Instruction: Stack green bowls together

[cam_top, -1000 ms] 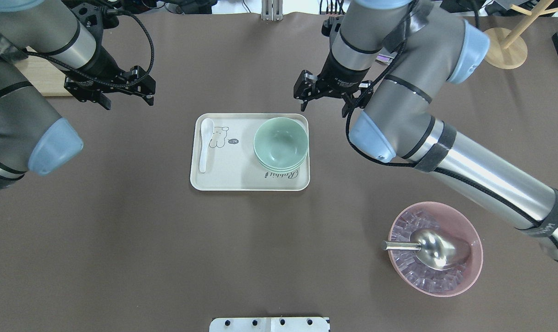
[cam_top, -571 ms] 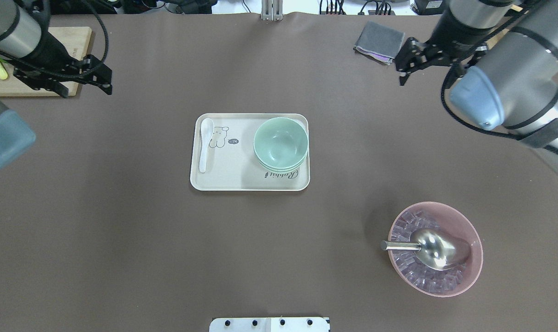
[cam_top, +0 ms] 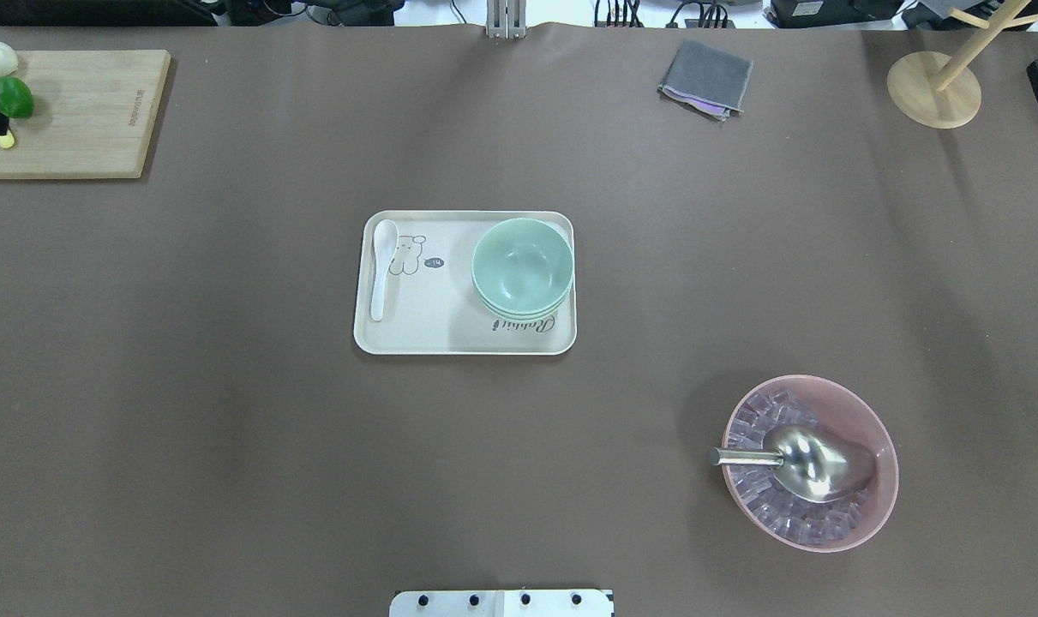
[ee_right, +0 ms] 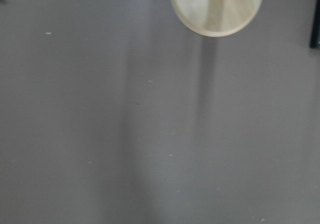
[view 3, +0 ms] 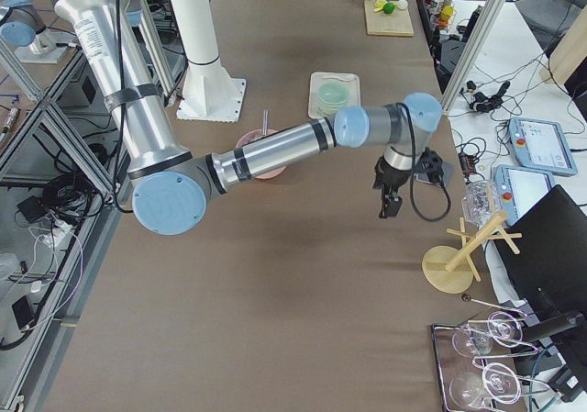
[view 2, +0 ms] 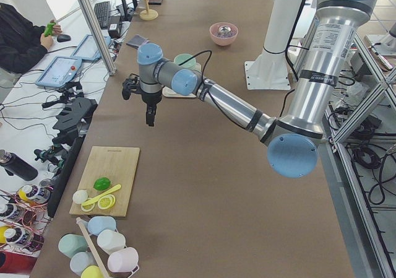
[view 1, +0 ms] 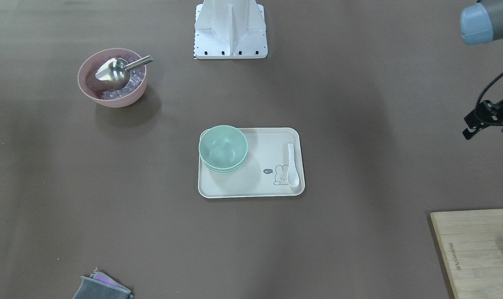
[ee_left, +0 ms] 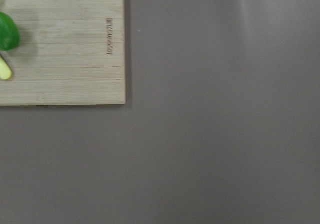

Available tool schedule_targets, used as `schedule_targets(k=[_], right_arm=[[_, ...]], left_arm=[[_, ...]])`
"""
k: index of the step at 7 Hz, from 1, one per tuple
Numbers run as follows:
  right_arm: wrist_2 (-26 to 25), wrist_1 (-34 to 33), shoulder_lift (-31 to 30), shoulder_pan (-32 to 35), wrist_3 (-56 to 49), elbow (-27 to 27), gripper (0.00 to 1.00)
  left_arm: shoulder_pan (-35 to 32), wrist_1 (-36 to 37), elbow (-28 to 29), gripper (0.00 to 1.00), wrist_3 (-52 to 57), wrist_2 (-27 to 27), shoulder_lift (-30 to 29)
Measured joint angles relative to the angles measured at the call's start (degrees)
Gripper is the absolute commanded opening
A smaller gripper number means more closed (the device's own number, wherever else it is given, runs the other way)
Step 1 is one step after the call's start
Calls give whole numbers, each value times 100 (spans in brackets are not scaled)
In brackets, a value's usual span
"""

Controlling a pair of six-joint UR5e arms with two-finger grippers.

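Grip first: both the left end effector [view 1: 486, 120] and the right end effector [view 3: 389, 196] are spread wide open. Neither touches a bowl. The left one hovers by the cutting board [ee_left: 60, 44], the right one near a wooden stand base [ee_right: 216, 7]. Between them, well apart from both, the green bowls [cam_top: 523, 267] sit nested in one stack on the tray [cam_top: 450, 338], which also holds a white spoon [cam_top: 381, 266]. Stacking looks done, so your next move is probably only to check the stack sits level. Nearer the right end effector, the pink bowl [cam_top: 879, 420] holds clear cubes [cam_top: 776, 514] and a metal scoop [cam_top: 814, 463].
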Motion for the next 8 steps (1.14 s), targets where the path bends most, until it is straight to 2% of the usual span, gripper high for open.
schedule_targets(k=[2, 3, 4, 7, 8], right_arm=[[263, 1337, -442, 619, -209, -1137, 100], [314, 1560, -657, 810, -388, -1308, 100], [349, 1553, -874, 941, -523, -1229, 100], [197, 577, -1277, 1030, -556, -164, 100], [159, 463, -1384, 1026, -559, 16, 100]], left_arm=[[-497, -58, 179, 99, 892, -404, 364], [-584, -136, 261, 99, 1128, -361, 511], [-614, -187, 346, 99, 1214, -215, 581], [-643, -211, 323, 99, 1260, 19, 845], [-680, -211, 332, 99, 1267, 132, 956]])
